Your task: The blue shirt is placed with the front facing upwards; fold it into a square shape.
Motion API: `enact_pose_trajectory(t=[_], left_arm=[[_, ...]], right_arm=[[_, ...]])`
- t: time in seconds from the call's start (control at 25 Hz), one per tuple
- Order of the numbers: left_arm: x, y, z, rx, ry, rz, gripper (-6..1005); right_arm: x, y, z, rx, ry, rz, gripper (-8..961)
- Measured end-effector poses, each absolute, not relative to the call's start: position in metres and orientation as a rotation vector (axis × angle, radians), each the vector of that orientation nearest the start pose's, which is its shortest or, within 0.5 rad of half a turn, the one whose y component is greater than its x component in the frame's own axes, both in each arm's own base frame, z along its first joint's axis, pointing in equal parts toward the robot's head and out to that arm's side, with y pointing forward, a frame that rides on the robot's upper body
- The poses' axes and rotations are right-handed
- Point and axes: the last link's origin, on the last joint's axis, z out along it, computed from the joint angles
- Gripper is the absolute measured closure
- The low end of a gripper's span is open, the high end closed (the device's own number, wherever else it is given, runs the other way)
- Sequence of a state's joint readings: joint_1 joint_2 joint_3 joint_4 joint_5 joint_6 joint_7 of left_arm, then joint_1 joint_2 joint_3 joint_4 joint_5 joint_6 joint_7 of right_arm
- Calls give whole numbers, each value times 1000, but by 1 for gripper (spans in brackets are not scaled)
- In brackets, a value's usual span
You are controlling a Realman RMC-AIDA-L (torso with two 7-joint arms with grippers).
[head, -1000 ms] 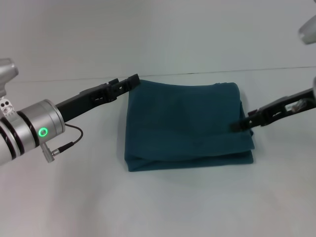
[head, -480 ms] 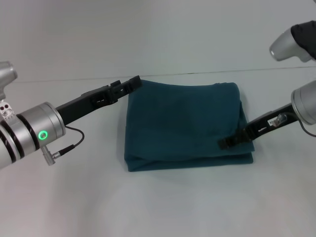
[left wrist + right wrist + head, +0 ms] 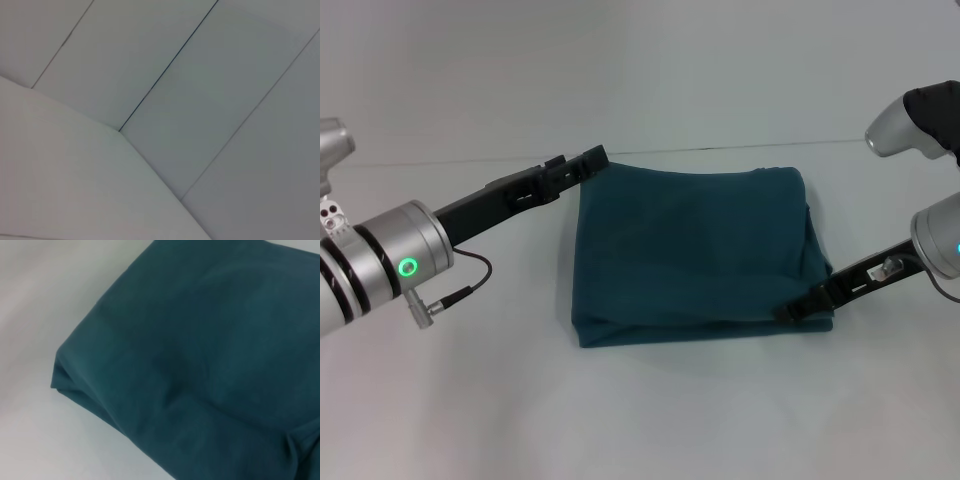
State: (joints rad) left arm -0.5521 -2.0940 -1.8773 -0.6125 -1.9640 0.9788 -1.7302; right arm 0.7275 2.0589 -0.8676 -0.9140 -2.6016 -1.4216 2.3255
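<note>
Blue shirt [image 3: 695, 255] lies folded, roughly square, on the surface [image 3: 640, 420]; right gripper [image 3: 798, 309] touches its near-right corner, left gripper [image 3: 588, 160] its far-left corner; jaws' state indiscernible.

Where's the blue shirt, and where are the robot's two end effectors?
blue shirt [image 3: 695, 250]: head view, middle of folded top layer.
left end effector [image 3: 582, 165]: head view, tips at shirt's far left corner.
right end effector [image 3: 798, 309]: head view, tips at shirt's near right corner.
</note>
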Motion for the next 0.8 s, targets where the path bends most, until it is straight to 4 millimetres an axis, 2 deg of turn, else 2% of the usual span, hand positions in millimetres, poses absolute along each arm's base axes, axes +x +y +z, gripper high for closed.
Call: enact_pose_trajectory(t=[0.08,0.28,0.44,0.6,0.76,0.8], left_arm=[[-206,396,-30,-2210,-1200,-1093,201],[-206,396,-31,-2211,-1199,-1094,201],[-206,395,-31,-2209,-1201,-1094,201],[-208,394,-32,-2206,-1206,-1094,201],[-208,393,-33,-2205,-1210,-1094,201],[-208,393,-33,-2205,-1210,-1095,201]], right_arm=[[243,392,23,-2475,1253,-162,143],[225,391,42,-2489,1223,-108,145],[217,391,50,-2485,1203,-88,147],[215,394,48,-2478,1196,-48,149],[217,397,38,-2469,1190,-24,151],[219,397,35,-2467,1196,-15,203]])
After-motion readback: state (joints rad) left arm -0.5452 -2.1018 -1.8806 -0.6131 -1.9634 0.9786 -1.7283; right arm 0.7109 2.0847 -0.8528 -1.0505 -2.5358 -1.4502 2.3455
